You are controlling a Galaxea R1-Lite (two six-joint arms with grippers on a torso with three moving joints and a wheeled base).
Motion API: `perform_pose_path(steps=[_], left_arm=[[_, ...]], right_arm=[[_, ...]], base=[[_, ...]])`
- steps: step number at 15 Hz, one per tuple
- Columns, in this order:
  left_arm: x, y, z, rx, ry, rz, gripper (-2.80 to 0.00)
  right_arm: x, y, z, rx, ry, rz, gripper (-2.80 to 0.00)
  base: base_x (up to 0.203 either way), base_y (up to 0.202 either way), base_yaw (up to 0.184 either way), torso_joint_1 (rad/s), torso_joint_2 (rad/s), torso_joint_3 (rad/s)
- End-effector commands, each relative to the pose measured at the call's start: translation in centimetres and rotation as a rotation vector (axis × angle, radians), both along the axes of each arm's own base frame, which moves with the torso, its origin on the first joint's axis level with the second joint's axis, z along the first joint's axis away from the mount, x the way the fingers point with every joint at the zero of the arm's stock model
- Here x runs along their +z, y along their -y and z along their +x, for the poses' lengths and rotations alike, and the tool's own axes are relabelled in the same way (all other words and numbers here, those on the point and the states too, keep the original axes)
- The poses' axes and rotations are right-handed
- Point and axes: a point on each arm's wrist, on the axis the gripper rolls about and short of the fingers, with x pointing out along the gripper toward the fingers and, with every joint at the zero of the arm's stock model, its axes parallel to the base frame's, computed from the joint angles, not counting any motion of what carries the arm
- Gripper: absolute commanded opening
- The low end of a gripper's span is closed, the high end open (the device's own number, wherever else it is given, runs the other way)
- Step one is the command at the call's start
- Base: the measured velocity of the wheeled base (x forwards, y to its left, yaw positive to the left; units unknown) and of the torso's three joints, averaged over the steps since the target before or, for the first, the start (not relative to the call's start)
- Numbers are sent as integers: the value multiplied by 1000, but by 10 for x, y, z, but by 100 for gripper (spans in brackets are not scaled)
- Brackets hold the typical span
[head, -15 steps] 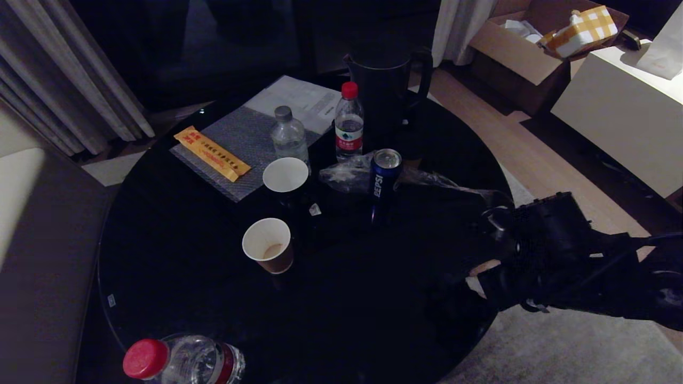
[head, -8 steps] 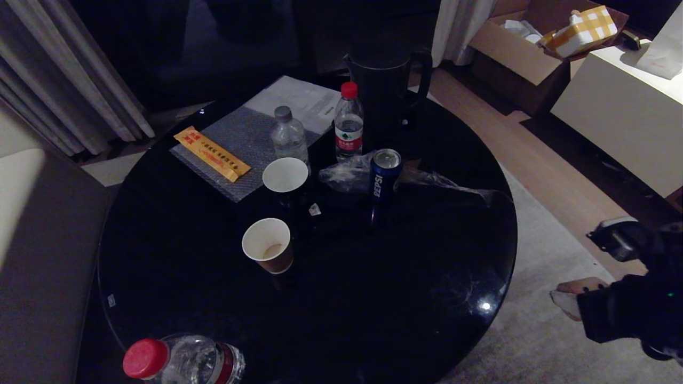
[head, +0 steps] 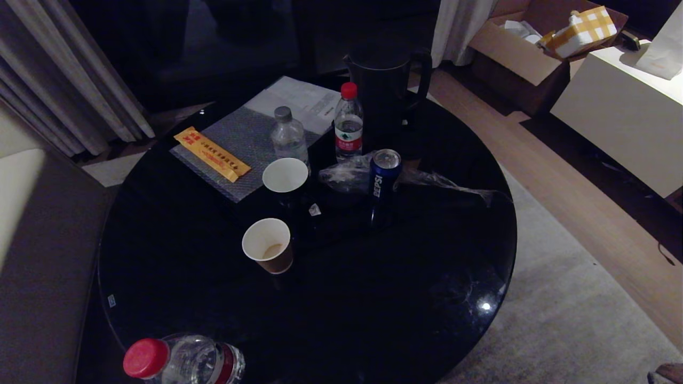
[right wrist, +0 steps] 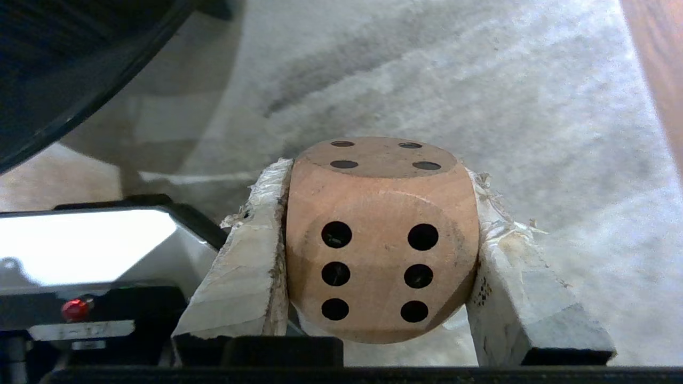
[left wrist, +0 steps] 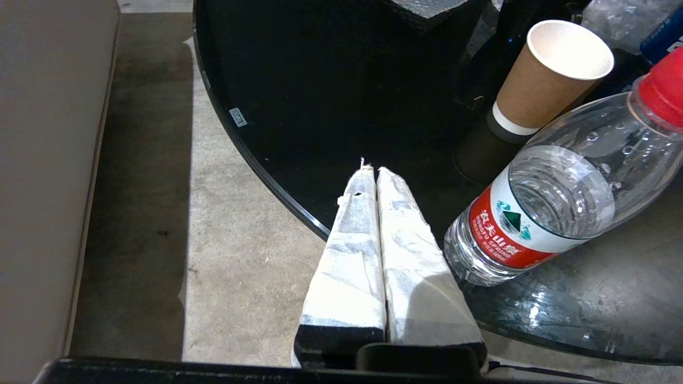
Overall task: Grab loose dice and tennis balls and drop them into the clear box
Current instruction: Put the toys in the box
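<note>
The right gripper [right wrist: 381,245] holds the beige die [right wrist: 381,240]. Its two padded fingers [right wrist: 243,272] pinch the die, one on each side. The six-dot face looks back at the wrist and the four-dot face is at the far end, past the fingertips. Under the fingers there is only grey carpet [right wrist: 480,96]. The round edge of the black bench [right wrist: 58,80] is off to one side of them, not touching.

The left gripper [left wrist: 373,173] is parked at the near edge of the bench. Its fingers [left wrist: 352,240] are pressed together and hold nothing. A water bottle [left wrist: 539,208] stands just beside them, and a paper cup [left wrist: 544,74] stands a bit past the fingertips.

From the head view, the bench carries cups, bottles, a Pepsi can [head: 383,178] and a yellow packet [head: 212,153]. No gripper shows there.

So one die is picked up, but it is not dropped in yet. The clear box is not in any picture, so I cannot tell what is already inside it. No other dice and no tennis balls show either. I think the next job is to carry this die to the box and let it go.
</note>
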Motion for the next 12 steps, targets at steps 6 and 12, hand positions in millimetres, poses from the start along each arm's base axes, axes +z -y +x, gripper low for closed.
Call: perform_pose_path(steps=[6, 12], left_arm=[[0, 0, 0, 0, -2, -2, -280], [0, 0, 0, 0, -2, -2, -280]], right_arm=[[-44, 0, -68, 65, 353, 37, -280], [-47, 0, -58, 62, 489, 72, -280]], base=[[0, 0, 0, 0, 0, 0], [0, 0, 0, 0, 0, 0]])
